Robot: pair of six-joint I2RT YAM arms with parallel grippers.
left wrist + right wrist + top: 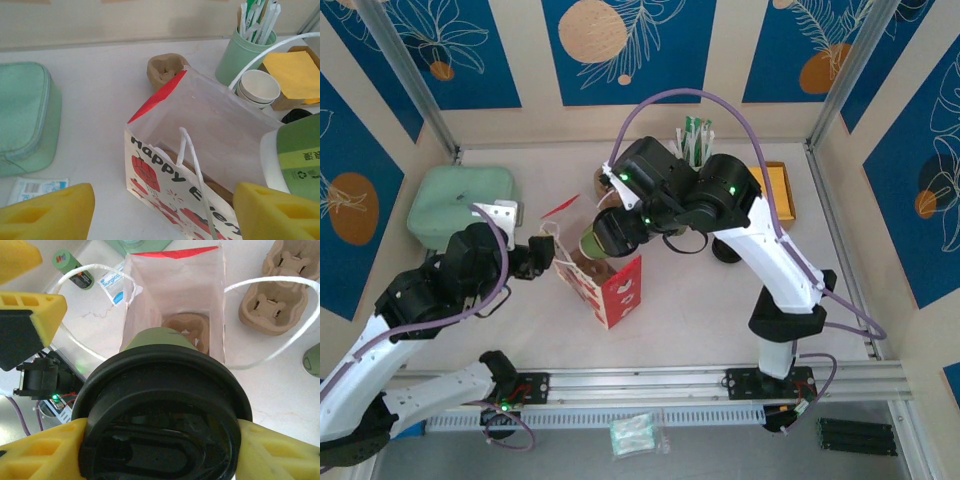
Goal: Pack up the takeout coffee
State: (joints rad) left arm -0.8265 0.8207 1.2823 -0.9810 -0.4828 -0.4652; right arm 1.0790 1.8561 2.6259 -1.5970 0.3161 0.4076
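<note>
The takeout coffee (160,415), a green-banded cup under a black lid, hangs tilted over the mouth of the white and red paper bag (615,285). My right gripper (160,452) is shut on it, one yellow pad on each side of the lid. From the top, the right gripper (620,228) and cup (598,242) sit just above the bag's far edge. My left gripper (162,210) stands open at the bag's near-left side, with the white cord handle (192,160) loose between its fingers. The cup's side (295,155) shows at the right of that view.
A cardboard cup carrier (187,330) lies in the bottom of the bag, and another (277,295) sits on the table behind it. A mint pouch (460,205) lies at the back left. A mint tumbler of sticks (245,55), stacked white cups (257,87) and yellow napkins (778,190) stand at the back right.
</note>
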